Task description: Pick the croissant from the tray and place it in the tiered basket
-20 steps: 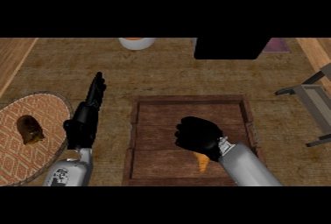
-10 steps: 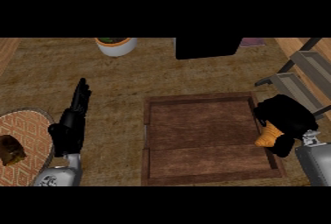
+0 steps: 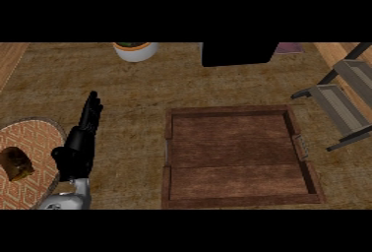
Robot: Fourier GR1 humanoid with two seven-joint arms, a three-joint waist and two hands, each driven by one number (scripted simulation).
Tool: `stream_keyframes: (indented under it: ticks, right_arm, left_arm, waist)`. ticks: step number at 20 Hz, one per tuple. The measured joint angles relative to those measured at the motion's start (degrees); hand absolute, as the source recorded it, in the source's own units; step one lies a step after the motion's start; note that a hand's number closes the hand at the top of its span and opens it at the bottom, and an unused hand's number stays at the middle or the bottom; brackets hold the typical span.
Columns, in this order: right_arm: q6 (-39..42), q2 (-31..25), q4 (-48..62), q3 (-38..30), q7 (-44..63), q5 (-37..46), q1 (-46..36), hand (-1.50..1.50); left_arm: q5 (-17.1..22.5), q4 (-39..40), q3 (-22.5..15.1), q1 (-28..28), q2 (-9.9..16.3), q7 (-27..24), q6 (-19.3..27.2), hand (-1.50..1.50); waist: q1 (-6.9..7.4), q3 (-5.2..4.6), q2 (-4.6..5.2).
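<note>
Croissant: not visible now, so where it lies, which way it points and its long axis cannot be told. Tray holds nothing, right robot hand out of view.

Left to right:
- Patterned orange mat [image 3: 29,142] at left edge, with a small dark brown lump [image 3: 16,164] on it; too dim to identify.
- Left robot hand [image 3: 78,145] just right of the mat, fingers straight and together, pointing up the view, nothing held. Resting, not reaching.
- White pot [image 3: 136,50] at top, well apart from the hand.
- Wooden tray [image 3: 240,199] centre-right on the desk [image 3: 145,98], bare inside, rim all round.
- Black box [image 3: 237,53] at top, above the tray.
- Basket [image 3: 341,106] at right edge, grey slatted tiers on dark legs, near the tray's right side; no croissant seen on the tiers in view.

Handling, as judgement: a croissant should be light, soft and flaky, easily crushed, not slippery. Best taken across the thick middle, fingers curled round it, not by the thin tips.

Stage: likely the carry or place toward the basket, off frame at right; cannot confirm.
</note>
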Motion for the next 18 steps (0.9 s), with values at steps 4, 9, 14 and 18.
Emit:
stream_keyframes:
  ticks: [4,9,14,18]
  right_arm:
    - [7.63,-4.08,-6.87,-11.07,4.47,-7.87,-4.23,1.50]
    - [15.60,-11.19,-6.93,-21.67,11.99,-18.65,-12.57,1.50]
    - [21.30,-19.16,-0.07,-26.57,18.14,-27.63,-21.30,1.50]
    - [24.16,-19.81,7.52,-28.28,23.27,-33.19,-28.58,1.50]
  left_arm:
    - [-0.06,-0.37,-0.49,-0.30,-0.28,0.56,-0.16,0.00]
    - [-0.41,0.40,-1.18,-1.43,-0.82,0.50,-0.20,0.00]
    - [-0.32,1.41,-1.48,-2.74,-0.84,0.23,-0.87,0.00]
    - [-0.03,1.43,-1.57,-3.55,-0.58,0.67,-1.66,0.00]
  waist:
    - [0.89,-0.01,0.14]
    - [2.18,-0.05,0.41]
    - [3.47,-0.10,0.71]
    - [4.55,-0.12,0.87]
